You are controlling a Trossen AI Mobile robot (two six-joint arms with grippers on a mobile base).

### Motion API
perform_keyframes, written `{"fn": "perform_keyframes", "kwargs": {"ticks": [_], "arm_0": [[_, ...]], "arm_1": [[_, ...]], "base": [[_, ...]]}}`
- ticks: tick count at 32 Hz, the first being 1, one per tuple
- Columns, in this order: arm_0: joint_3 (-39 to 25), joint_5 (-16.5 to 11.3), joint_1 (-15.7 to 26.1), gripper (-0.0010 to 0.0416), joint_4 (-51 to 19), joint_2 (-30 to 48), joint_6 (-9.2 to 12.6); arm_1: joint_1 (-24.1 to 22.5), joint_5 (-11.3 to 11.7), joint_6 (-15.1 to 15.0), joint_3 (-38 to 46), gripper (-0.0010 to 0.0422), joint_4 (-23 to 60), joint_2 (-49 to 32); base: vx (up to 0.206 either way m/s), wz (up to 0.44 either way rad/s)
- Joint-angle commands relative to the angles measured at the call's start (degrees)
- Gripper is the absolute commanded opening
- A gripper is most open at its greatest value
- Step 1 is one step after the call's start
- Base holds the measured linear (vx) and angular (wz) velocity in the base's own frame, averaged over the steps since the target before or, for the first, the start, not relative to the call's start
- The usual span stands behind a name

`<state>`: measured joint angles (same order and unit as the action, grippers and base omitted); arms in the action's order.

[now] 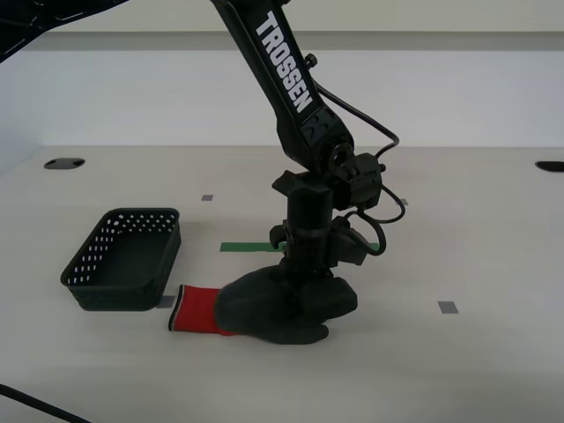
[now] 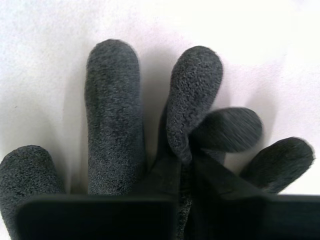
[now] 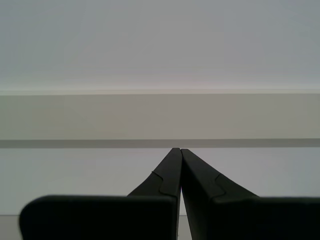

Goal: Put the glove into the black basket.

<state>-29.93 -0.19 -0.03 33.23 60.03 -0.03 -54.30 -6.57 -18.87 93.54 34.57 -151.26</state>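
The glove, dark grey with a red knit cuff, lies bunched on the white table just to the exterior view's right of the black basket. The cuff points toward the basket. My second gripper comes straight down onto the glove's palm and is shut on a fold of it. In the second wrist view the glove's fingers spread over the table beyond the jaws, whose tips are buried in the fabric. The basket holds nothing. My first gripper is shut and empty, raised and facing a wall.
A green tape strip lies behind the glove. Small grey tape squares mark the table. Cable holes sit at the far corners. A black cable crosses the near corner at the exterior view's left.
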Motion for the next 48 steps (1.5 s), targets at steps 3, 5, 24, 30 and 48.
{"fn": "perform_keyframes", "kwargs": {"ticks": [3,5,24,30,48], "arm_0": [[-0.07,0.0,0.04,0.0001,0.13,0.02,0.0],[-0.07,0.0,0.04,0.0001,0.13,0.02,0.0],[-0.07,-0.02,0.02,0.0001,-1.14,0.02,0.02],[-0.07,0.0,0.07,0.0001,-2.54,0.02,0.0],[-0.07,0.0,0.07,0.0001,-3.26,0.0,0.0]], "arm_1": [[-0.13,0.66,0.5,-0.2,-0.0001,0.22,1.16],[-0.13,0.66,0.48,-0.2,-0.0002,0.66,2.36],[12.85,7.67,5.03,-1.44,-0.0002,7.54,31.15],[27.71,7.89,4.98,-7.13,-0.0002,7.98,39.93],[42.1,5.66,7.74,-36.13,-0.0001,-9.88,43.36]], "base": [[0.0,0.0],[0.0,0.0],[0.0,0.0],[0.0,0.0],[0.0,0.0]]}}
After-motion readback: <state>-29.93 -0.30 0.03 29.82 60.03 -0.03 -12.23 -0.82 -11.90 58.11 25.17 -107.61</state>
